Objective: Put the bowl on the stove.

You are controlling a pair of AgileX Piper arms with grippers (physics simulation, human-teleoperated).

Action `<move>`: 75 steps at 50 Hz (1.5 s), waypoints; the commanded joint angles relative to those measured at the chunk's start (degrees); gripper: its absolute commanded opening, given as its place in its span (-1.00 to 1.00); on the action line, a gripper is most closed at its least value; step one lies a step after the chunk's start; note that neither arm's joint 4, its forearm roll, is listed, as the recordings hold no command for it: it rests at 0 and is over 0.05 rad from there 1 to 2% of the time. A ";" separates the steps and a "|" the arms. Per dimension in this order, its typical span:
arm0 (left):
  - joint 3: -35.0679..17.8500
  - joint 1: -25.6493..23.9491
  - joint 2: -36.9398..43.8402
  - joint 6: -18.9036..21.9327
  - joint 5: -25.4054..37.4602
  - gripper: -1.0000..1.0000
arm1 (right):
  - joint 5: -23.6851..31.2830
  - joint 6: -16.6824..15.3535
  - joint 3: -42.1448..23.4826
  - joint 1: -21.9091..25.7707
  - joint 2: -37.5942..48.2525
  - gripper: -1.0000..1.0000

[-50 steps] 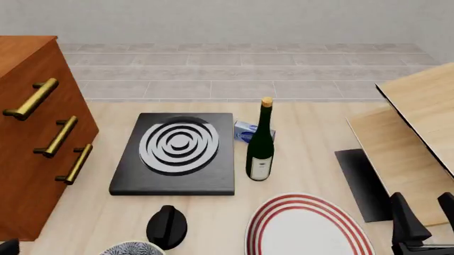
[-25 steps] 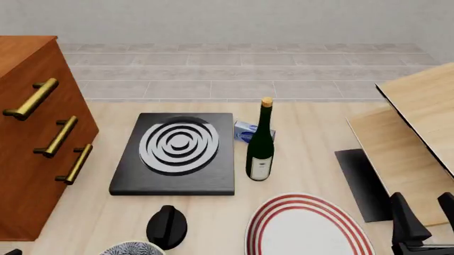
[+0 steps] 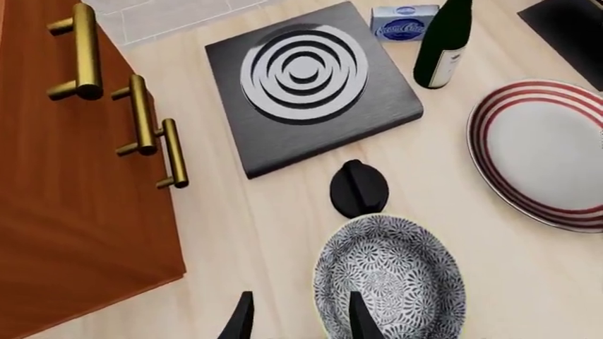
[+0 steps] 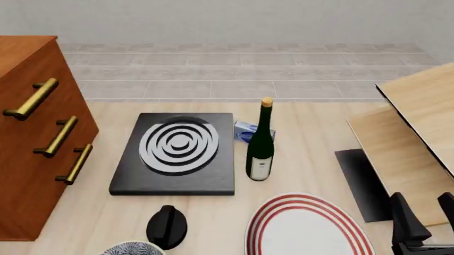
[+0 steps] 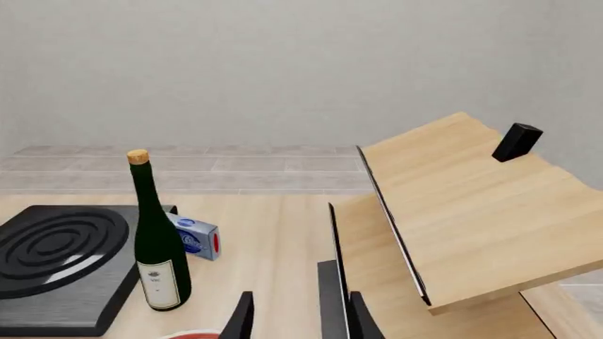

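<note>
We are looking at a pale wooden table (image 4: pixel 312 133). The flat square black stove with silver rings on top (image 4: pixel 177 151) is lying in the middle of it, and nothing is sitting on the rings. The deep round bowl with black and white flowers inside and a pale rim (image 3: pixel 389 284) is resting on the table at the near edge. In the front view we are seeing only a small bit of it at the bottom (image 4: pixel 132 248).

A small black knob (image 4: pixel 167 227) is sitting between the bowl and the stove, just beside the bowl. A tall dark green bottle with a cork (image 4: pixel 260 144) is standing upright next to the stove's right side, and a little blue and white box (image 4: pixel 246 132) is lying behind it. A big flat white plate with red rings (image 4: pixel 307 227) is lying near the front. A brown wooden cabinet with gold handles (image 4: pixel 39 133) is standing on the left.

Our left gripper (image 3: pixel 296 316) is hanging above the bowl's edge with its two fingers spread apart, and it is holding nothing. One finger is over the bowl and the other is over bare table.

Our right gripper (image 4: pixel 424 212) is waiting at the right side, near a thin dark flat panel (image 4: pixel 362 183). Its fingers are apart too, and it is holding nothing.
</note>
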 commanded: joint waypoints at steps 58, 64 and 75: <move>18.53 -5.42 3.29 -4.75 -15.91 1.00 | 0.00 0.01 0.00 0.01 0.00 1.00; 19.50 -4.65 3.27 -4.55 -16.61 1.00 | 0.00 0.04 0.00 -0.01 0.00 1.00; 22.28 -4.90 4.09 -4.76 -19.26 1.00 | 0.00 0.00 0.00 0.00 0.00 1.00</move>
